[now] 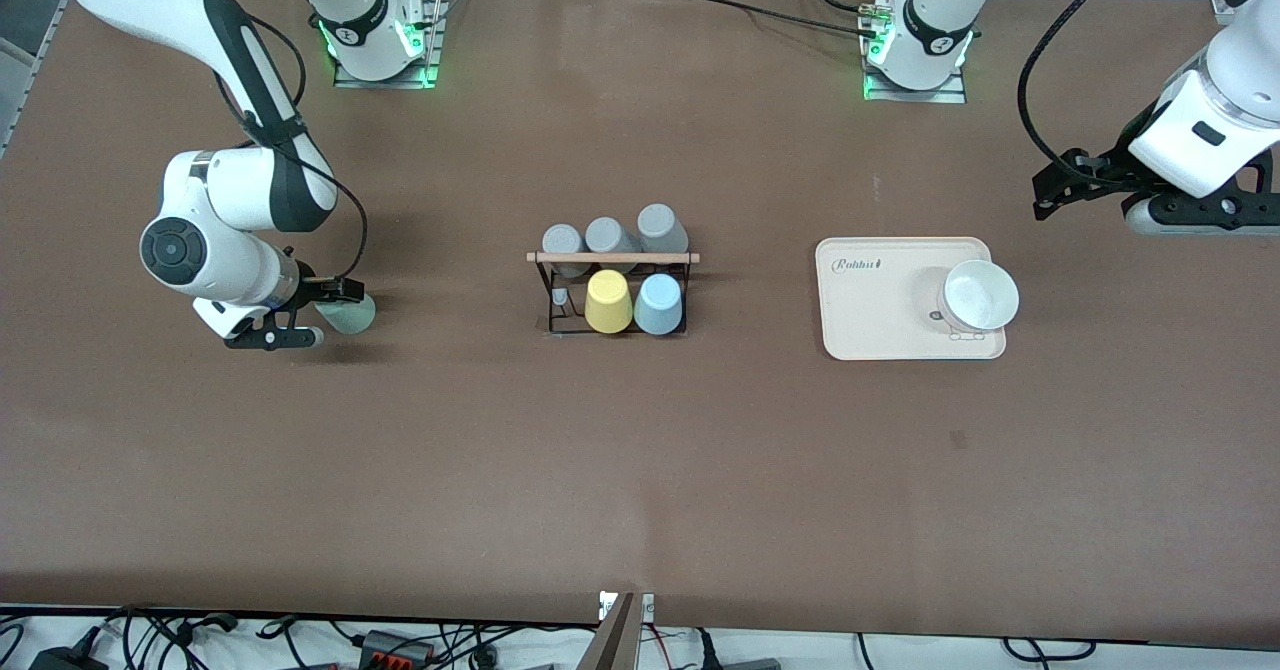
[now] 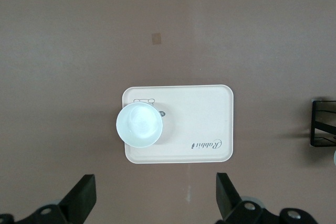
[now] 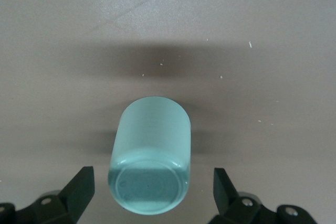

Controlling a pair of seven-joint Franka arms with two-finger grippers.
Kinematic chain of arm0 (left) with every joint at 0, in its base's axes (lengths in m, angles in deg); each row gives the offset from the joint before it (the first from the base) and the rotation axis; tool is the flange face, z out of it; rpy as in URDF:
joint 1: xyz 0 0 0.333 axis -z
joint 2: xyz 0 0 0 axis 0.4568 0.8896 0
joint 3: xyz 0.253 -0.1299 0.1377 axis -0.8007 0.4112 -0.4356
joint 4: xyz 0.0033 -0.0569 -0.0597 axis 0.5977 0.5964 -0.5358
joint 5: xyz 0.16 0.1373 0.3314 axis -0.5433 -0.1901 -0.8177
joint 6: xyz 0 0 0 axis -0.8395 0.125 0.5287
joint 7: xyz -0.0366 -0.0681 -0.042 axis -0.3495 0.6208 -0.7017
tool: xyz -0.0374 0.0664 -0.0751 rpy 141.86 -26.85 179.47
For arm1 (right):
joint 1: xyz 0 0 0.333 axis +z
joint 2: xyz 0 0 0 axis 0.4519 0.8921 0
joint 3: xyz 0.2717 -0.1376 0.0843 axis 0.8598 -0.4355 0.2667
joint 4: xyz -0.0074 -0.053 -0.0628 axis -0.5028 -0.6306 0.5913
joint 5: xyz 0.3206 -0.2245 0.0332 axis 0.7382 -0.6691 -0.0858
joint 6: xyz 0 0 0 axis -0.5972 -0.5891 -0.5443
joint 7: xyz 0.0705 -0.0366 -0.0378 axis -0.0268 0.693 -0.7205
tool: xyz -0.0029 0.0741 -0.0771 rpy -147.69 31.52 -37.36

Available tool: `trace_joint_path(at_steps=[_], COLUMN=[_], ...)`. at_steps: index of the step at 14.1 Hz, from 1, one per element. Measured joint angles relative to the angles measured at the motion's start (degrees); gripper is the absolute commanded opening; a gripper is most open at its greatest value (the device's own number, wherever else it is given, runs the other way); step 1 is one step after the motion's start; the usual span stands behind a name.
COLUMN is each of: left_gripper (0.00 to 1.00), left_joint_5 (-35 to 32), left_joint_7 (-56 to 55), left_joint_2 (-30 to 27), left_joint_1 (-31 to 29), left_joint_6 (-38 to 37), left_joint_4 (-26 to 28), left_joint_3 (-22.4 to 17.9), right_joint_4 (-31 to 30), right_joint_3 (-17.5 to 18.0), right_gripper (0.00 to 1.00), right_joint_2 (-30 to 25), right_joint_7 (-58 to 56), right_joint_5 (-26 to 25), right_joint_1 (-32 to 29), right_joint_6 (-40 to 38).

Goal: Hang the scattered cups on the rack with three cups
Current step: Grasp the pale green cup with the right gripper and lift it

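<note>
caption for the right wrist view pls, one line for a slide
Open right gripper straddling the mint green cup standing on the brown table.

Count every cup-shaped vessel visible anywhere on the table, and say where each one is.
7. Three grey cups, one yellow cup and one light blue cup on the black wire rack; a pale mint green cup between the right gripper jaws; a white cup on the cream tray.
</note>
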Motion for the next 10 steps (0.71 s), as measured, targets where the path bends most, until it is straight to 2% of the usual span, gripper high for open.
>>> trace_joint_path(at_steps=[6,7,9,10], left_gripper=[1.00,1.00,1.00,1.00], left_joint_5=[0.0,0.0,0.0,0.0], left_joint_7=[0.0,0.0,0.0,0.0], left_joint_2=[0.0,0.0,0.0,0.0], left_joint_1=[0.1,0.1,0.1,0.2], left_joint_6=[0.1,0.1,0.1,0.1], left_joint_4=[-0.2,-0.3,-0.4,-0.5], left_joint_3=[0.1,0.1,0.2,0.3], right_joint_4=[0.0,0.0,0.0,0.0], right_joint_3=[0.0,0.0,0.0,0.0], right_gripper=[1.00,0.90,0.54,0.42], right_joint_2=[1.3,1.4,1.5,1.5], right_joint_7=[1.1,1.1,1.1,1.2], right_joint_5=[1.4,1.4,1.4,1.4], right_joint_1=[0.0,0.1,0.1,0.1], right_joint_6=[1.4,1.4,1.4,1.4])
